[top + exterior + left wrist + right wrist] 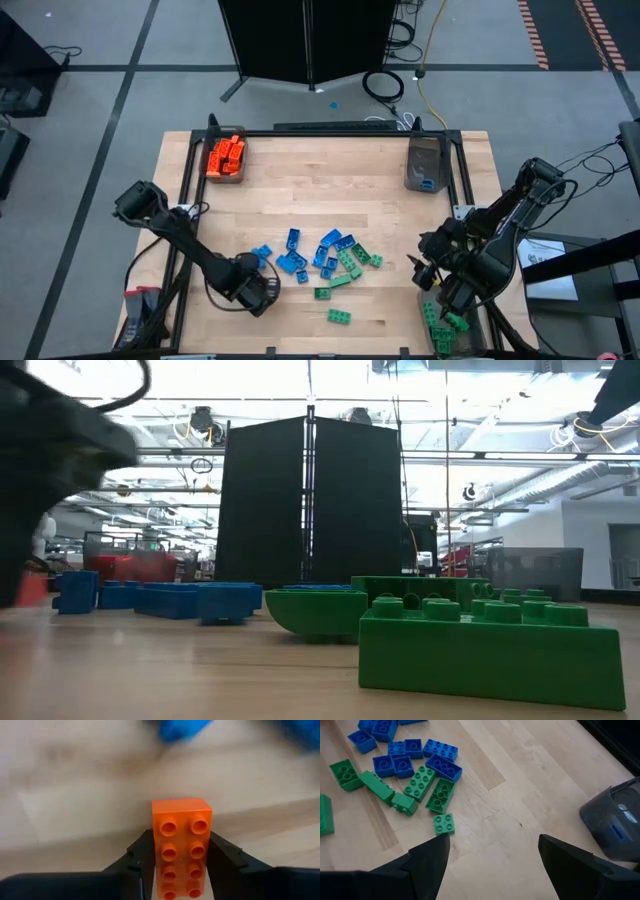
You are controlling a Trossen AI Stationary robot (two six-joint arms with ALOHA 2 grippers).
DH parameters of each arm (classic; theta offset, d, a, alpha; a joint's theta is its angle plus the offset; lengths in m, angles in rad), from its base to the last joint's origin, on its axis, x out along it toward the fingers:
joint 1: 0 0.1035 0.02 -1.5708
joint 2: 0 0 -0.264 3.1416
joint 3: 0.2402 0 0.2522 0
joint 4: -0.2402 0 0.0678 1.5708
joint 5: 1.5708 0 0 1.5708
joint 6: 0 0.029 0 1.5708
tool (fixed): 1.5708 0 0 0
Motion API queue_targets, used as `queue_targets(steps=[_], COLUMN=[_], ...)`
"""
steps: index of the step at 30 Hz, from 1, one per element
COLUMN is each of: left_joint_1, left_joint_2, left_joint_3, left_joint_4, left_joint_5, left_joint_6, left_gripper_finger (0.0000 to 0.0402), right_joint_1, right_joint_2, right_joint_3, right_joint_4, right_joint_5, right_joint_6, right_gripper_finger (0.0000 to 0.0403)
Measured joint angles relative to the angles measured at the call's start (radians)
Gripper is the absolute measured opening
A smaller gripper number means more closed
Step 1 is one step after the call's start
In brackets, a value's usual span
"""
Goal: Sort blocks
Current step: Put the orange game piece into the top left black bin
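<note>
An orange block [181, 820] is held studs up in my left gripper, which is over the wooden table [300, 190] at the near left, shut on it. Blue and green blocks [325, 258] lie scattered in the table's middle, and also show in the right wrist view as blocks [410, 770]. One green block [339, 316] lies alone nearer the front edge. My right gripper [490, 865] hangs open above the table's right side, with nothing between its fingers. My left gripper pinches the orange block by its two long sides [156, 840], one finger [140, 862] on each. The fingers come from above, pointing down, and lie across the block. The block stays level with its studs up; whether it is clear of the table I cannot tell.
A bin with orange blocks [225, 158] stands at the far left. A grey bin [424, 165] with a blue block stands at the far right, and a bin with green blocks [440, 325] at the near right. In the low view a large green block [490, 640] lies closest.
</note>
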Motion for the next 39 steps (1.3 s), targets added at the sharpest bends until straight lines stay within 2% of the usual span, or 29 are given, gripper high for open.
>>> queue_targets(steps=[7, 13, 16, 19, 22, 29, 32, 35, 39], left_joint_1=[0.038, 0.145, 0.247, 0.382, 0.557, 1.003, 1.176, 1.323, 1.476], left_joint_2=[-0.024, -0.17, -0.278, -0.395, -0.505, -0.643, -0.643, -0.623, -0.575], left_joint_3=[0.113, 0.164, 0.164, 0.164, 0.164, 0.164, 0.162, 0.148, 0.098], left_joint_4=[-0.241, -0.531, -0.715, -0.805, -0.799, -0.64, -0.537, -0.412, -0.288], left_joint_5=[-0.063, -0.273, -0.392, -0.499, -0.591, -0.611, -0.565, -0.475, -0.36], left_joint_6=[0.103, 0.157, 0.207, 0.329, 0.526, 1.042, 1.243, 1.417, 1.556], left_gripper_finger=[0.0124, 0.0124, 0.0124, 0.0124, 0.0124, 0.0124, 0.0124, 0.0124, 0.0124], right_joint_1=[0.0, 0.0, 0.0, 0.0, 0.0, 0.0, 0.0, -0.001, 0.0], right_joint_2=[0.0, 0.0, 0.0, 0.0, 0.0, 0.0, 0.0, 0.0, 0.0], right_joint_3=[0.0, 0.0, 0.0, 0.0, 0.0, 0.0, 0.0, 0.0, 0.0], right_joint_4=[-0.027, -0.03, -0.031, -0.03, -0.029, -0.025, -0.024, -0.024, -0.024], right_joint_5=[0.005, 0.008, 0.012, 0.012, 0.012, 0.012, 0.012, 0.012, 0.012], right_joint_6=[0.0, 0.0, 0.004, 0.005, 0.008, 0.059, 0.066, 0.09, 0.118], right_gripper_finger=[0.0299, 0.0299, 0.0299, 0.0299, 0.0299, 0.0299, 0.0299, 0.0299, 0.0299])
